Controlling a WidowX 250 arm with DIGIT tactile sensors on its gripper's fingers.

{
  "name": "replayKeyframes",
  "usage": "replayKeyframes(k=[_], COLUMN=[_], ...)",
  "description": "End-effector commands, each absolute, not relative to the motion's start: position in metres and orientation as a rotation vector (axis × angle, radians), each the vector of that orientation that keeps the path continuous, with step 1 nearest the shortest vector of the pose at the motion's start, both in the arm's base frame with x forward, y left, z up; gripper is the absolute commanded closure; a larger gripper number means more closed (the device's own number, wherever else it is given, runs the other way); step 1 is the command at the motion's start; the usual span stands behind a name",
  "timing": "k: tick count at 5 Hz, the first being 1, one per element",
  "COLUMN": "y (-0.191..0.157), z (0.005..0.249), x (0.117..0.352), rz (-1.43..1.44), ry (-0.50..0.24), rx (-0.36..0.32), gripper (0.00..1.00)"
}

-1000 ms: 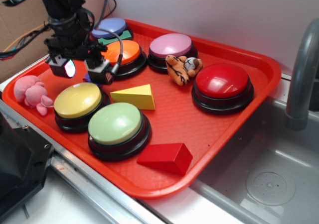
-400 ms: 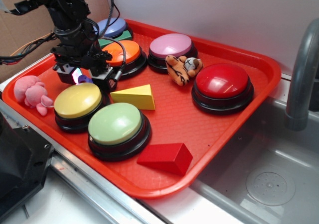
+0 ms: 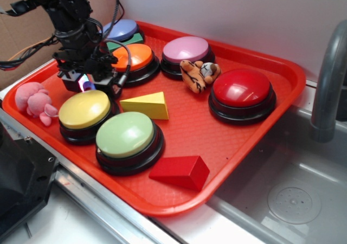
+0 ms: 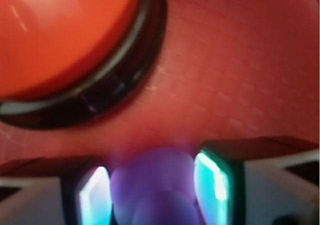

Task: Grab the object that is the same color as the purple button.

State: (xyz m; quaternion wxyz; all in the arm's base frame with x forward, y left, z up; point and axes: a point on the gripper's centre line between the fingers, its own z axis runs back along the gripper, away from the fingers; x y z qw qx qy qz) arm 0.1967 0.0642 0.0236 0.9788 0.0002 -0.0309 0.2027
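Wrist view shows the small lumpy purple toy figure (image 4: 157, 187) sitting right between the two glowing gripper fingers (image 4: 212, 177). One finger stands on each side of it, pressing on it, so the black robot gripper (image 3: 89, 82) is squeezing the toy. The toy rests on the bumpy red plastic tray (image 4: 240, 75), near the black rim of the round orange push button (image 4: 60, 35).

From the exterior view, the gripper is low over the tray, squeezed into the little gap between the orange button (image 3: 134, 59) and the round yellow push button (image 3: 85, 109). Only a speck of purple glow shows there.

Places go by the yellow button from here. The pink plush toy (image 3: 33, 100) lies to its left, near the tray's left edge (image 3: 16, 100). The yellow wedge block (image 3: 146, 105) lies just to its right. The round green push button (image 3: 128, 135) touches it at the front right. Farther right, past the wedge, the tray floor is bare as far as the red wedge block (image 3: 181, 171) and the round red push button (image 3: 242, 90).
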Motion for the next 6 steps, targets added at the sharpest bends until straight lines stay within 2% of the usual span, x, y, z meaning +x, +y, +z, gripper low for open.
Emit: replayKeyframes(k=[1, 2, 3, 4, 5, 6], y=[0.084, 0.089, 0.078, 0.048, 0.024, 0.020], z=[0.102, 0.139, 0.170, 0.190, 0.194, 0.188], x=[0.209, 0.211, 0.218, 0.225, 0.234, 0.231], rz=[0.262, 0.198, 0.125, 0.056, 0.011, 0.071], ry=[-0.043, -0.058, -0.065, -0.133, -0.114, -0.156], rx=[0.094, 0.087, 0.074, 0.006, -0.005, 0.006], gripper=[1.00, 1.00, 1.00, 1.00, 1.00, 1.00])
